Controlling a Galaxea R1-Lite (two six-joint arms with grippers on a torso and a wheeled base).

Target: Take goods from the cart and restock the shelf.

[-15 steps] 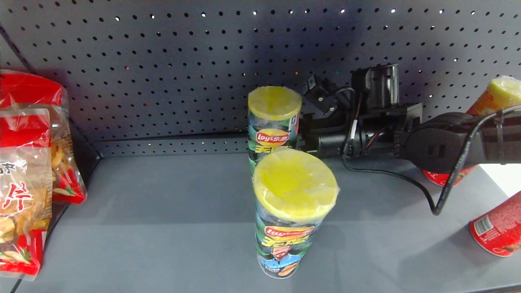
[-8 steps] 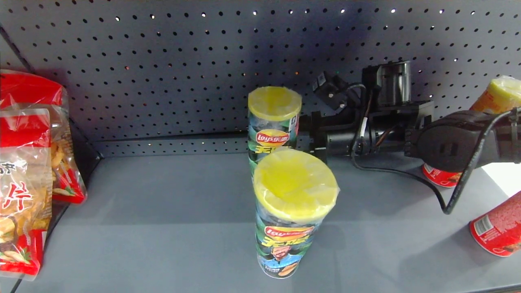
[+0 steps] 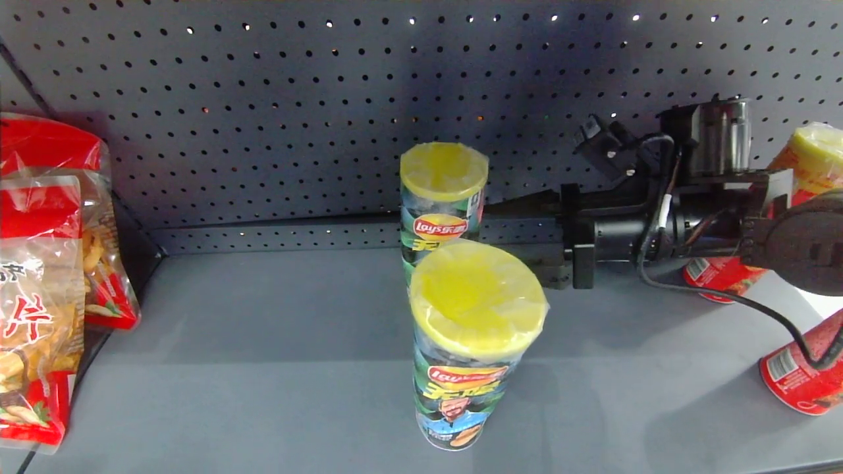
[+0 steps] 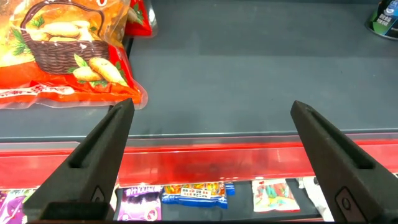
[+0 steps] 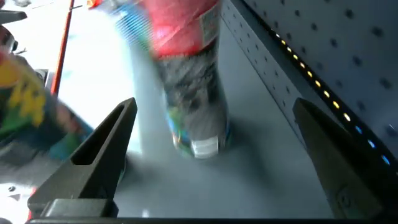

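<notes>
The head view takes in the grey metal shelf (image 3: 263, 368) with a rear green cardboard chip canister with a yellow plastic lid (image 3: 441, 204) close to the perforated back panel (image 3: 263, 99). A front green canister of the same kind (image 3: 471, 342) stands just before it. Both are upright, long axis vertical, lids facing up. From the robot's right, the right gripper (image 3: 520, 238) lies level beside the rear canister, fingers parted and holding nothing; whether a tip touches it cannot be told. Near the arm a red chip canister (image 3: 800, 378) stands upright, a yellow-lidded red canister (image 3: 813, 155) stands by the back panel, and red crisp bags (image 3: 39, 263) stand at the left end. The right wrist view adds the wide gap between its fingers, with a blurred upright canister beyond. The left wrist view gives the left gripper (image 4: 212, 107), spread wide and empty, before the shelf's red front rail (image 4: 199, 165). It also takes in an orange potato-crisp bag (image 4: 62, 56) on the shelf and small packets (image 4: 193, 193) on a level beneath.
</notes>
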